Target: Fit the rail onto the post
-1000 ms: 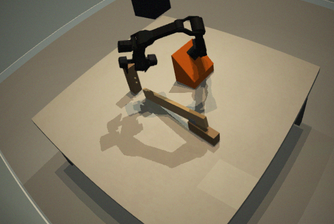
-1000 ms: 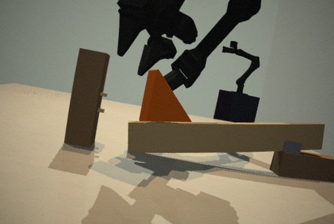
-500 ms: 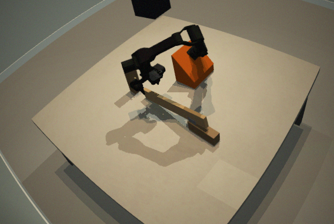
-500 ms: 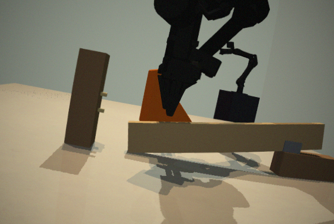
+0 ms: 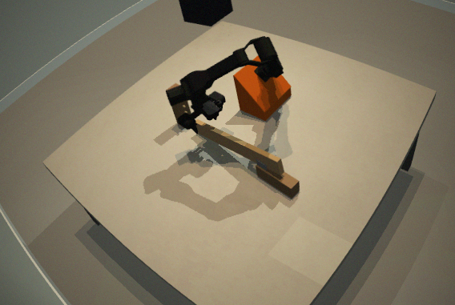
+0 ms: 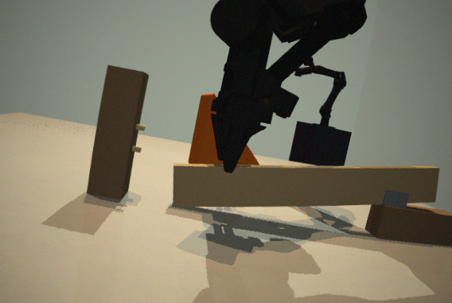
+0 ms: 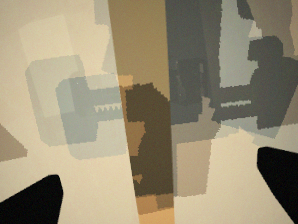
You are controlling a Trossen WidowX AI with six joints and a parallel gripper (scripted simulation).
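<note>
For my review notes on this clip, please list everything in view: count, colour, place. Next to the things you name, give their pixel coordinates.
bed rail (image 5: 240,145) (image 6: 278,187) (image 7: 142,45): one, tan, far end at footboard block
footboard block (image 5: 276,182) (image 6: 410,224): one, brown, on table
bracket (image 6: 395,199): one, grey, on block
post (image 6: 115,131): one, brown, upright beyond rail's near end
pegs (image 6: 137,149): two, pale, on post
wedge-shaped block (image 5: 256,92) (image 6: 202,135): one, orange, under arm's base
table (image 5: 160,244) (image 6: 48,266) (image 7: 90,200): one, beige, beneath
arm (image 5: 224,67) (image 6: 248,60): one, black
hand (image 5: 195,129) (image 6: 228,168) (image 7: 161,171): one, black, open above rail

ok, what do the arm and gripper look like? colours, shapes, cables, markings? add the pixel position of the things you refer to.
Arm (image 5: 221,67) (image 6: 248,60): black all over, chunky angular links, a large rounded joint housing. Gripper (image 6: 228,168) (image 7: 161,171): black too, two fingers tapering to narrow, blunt tips. No cables or markings I can make out; fine detail is lost in the dark.
</note>
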